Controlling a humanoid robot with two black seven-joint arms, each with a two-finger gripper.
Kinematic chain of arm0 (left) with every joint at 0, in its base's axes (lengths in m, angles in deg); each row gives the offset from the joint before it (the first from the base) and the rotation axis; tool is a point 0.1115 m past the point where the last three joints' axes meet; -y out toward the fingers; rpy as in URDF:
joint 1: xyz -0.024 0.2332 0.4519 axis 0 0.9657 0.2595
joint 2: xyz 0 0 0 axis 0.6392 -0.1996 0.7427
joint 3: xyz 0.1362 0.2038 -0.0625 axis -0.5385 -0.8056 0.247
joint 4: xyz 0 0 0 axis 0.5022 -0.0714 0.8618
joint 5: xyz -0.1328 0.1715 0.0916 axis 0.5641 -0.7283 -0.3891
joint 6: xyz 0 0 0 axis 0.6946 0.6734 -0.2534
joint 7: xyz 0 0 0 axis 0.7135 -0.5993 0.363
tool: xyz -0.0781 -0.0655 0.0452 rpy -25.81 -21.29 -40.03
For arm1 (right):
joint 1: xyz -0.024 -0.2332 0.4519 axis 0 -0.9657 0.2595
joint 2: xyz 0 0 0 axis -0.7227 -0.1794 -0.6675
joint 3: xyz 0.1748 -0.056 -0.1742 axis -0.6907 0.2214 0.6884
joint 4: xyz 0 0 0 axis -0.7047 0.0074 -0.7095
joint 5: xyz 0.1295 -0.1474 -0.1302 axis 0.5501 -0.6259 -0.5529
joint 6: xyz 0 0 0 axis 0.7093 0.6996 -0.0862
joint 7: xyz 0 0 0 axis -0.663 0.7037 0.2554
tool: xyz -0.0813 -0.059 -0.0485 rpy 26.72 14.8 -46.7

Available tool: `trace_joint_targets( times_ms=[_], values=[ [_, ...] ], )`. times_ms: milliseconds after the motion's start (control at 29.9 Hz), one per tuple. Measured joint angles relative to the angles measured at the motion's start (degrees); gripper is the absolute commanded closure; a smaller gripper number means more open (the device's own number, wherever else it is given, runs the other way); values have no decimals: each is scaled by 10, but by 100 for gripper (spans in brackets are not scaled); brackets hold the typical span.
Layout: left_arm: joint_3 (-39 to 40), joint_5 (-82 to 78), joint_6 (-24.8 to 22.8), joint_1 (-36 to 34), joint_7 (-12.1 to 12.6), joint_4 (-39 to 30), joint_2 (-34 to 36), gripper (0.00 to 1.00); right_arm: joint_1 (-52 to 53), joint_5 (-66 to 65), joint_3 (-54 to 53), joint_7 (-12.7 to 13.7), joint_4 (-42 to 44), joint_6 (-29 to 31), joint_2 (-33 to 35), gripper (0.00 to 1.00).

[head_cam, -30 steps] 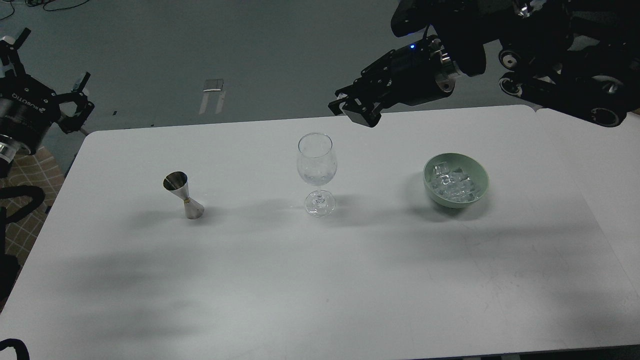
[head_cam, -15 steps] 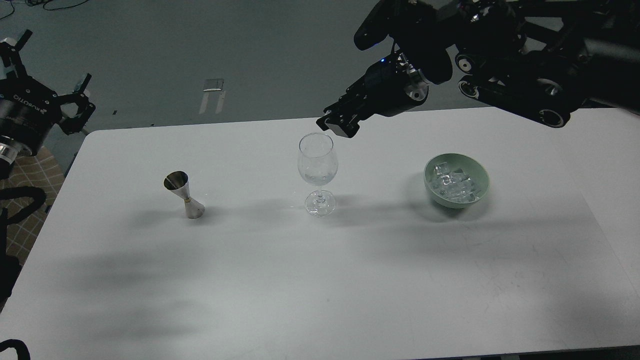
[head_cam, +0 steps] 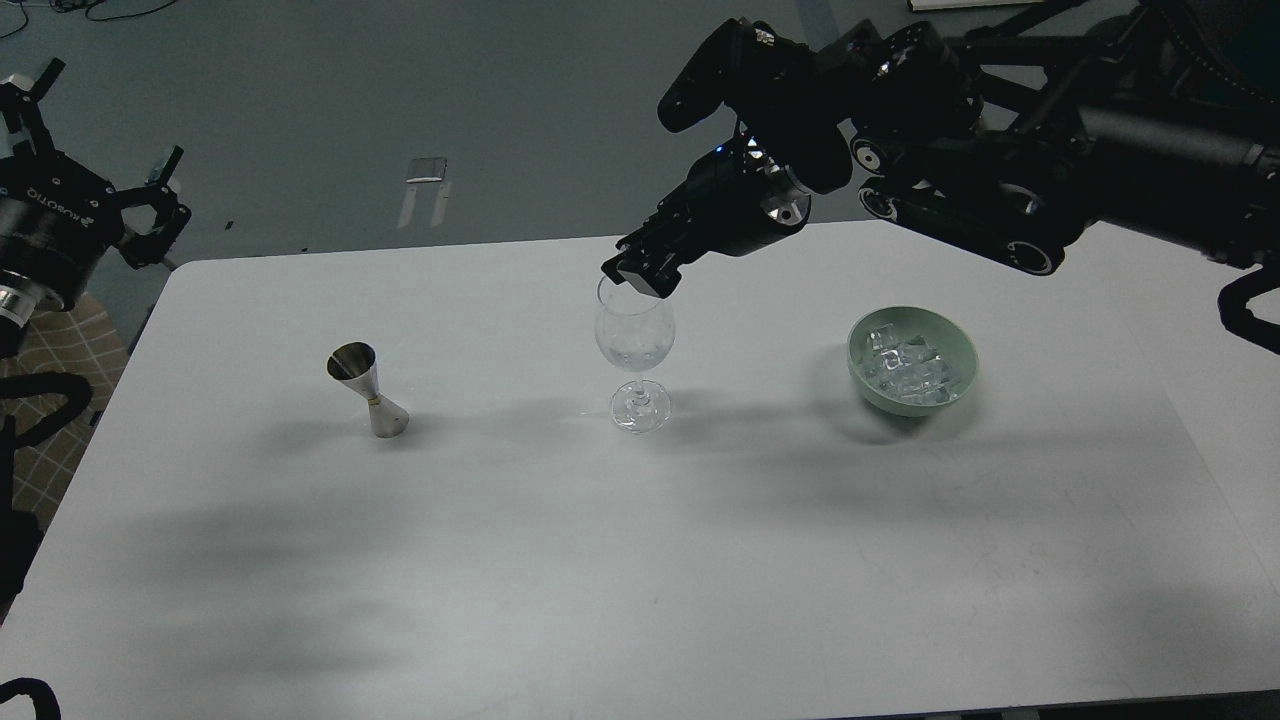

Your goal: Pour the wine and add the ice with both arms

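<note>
White bench (head_cam: 640, 560) carries three items in a row. At left, a steel hourglass-shaped jigger (head_cam: 366, 390) stands slightly tilted in this view, open cup upward. At centre, a clear stemmed glass (head_cam: 635, 345) stands upright on its foot. At right, well apart from the glass, a pale green bowl (head_cam: 866, 378) holds the ice (head_cam: 905, 370), a heap of clear cubes with whitish glints. The wine cannot be made out with certainty; a few glints show in the lower part of the glass bowl, but whether these are liquid or reflections cannot be told. The right arm (head_cam: 1000, 190) reaches in from the upper right across the far edge of the bench. The right gripper (head_cam: 640, 274) sits directly over the rim of the glass, overlapping its top edge in this view; contact with the rim cannot be judged. Its jaws are dark and seen nearly end-on, so spread or pressed together cannot be told, nor whether anything is pinched between them. The left gripper (head_cam: 95, 150) hangs off the far left corner of the bench, well apart from the jigger, its jaws spread and holding nothing.
</note>
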Motion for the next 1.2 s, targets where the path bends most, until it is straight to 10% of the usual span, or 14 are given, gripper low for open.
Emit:
trace_joint_targets(
  times_ms=[835, 1036, 1136, 1203],
  values=[
    [1, 1, 0, 2, 0, 0, 0, 2, -17, -3, 4, 0, 23, 12, -16, 58],
    [1, 1, 0, 1, 0, 0, 0, 2, -16, -1, 4, 0, 24, 11, -17, 40],
    [2, 1, 0, 1, 0, 0, 1, 2, -13, 0, 0, 0, 24, 8, -17, 6],
    [2, 1, 0, 0, 0, 0, 2, 2, -12, 2, -8, 0, 24, 2, -16, 2]
  ],
)
